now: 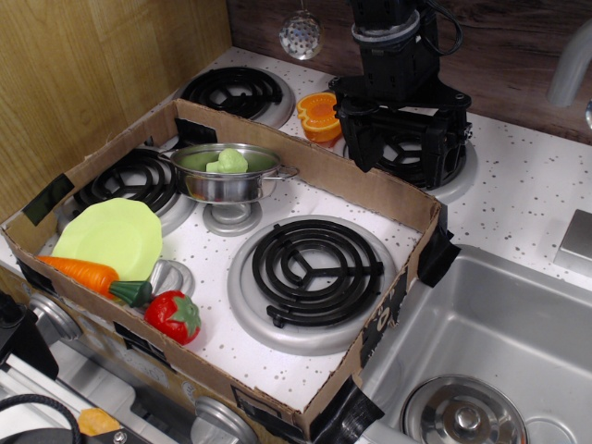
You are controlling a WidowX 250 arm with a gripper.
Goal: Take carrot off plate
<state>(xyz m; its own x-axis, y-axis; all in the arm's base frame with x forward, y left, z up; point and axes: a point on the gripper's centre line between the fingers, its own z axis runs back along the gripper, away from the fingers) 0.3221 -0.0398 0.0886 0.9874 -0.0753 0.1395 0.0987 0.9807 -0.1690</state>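
While you look down on the toy stove from the front, read the scene this way:

Gripper: your gripper (404, 139) hangs at the back of the stove over the rear right burner (435, 153), behind the cardboard wall (305, 157); its black fingers are parted.
Carrot: the carrot (88, 275) lies at the front left, orange tip to the left and dark green stem to the right, across the plate's near edge with the stem end off the rim.
Plate: the plate (111, 236) sits at the front left, inside the box.
Carrot versus gripper: well apart, at opposite corners of the stove.
Neighbours: a strawberry (174, 316) lies just beside the carrot's stem; a steel pot (229, 176) stands behind the plate; an orange halved pepper (319, 116) rests left of your gripper.
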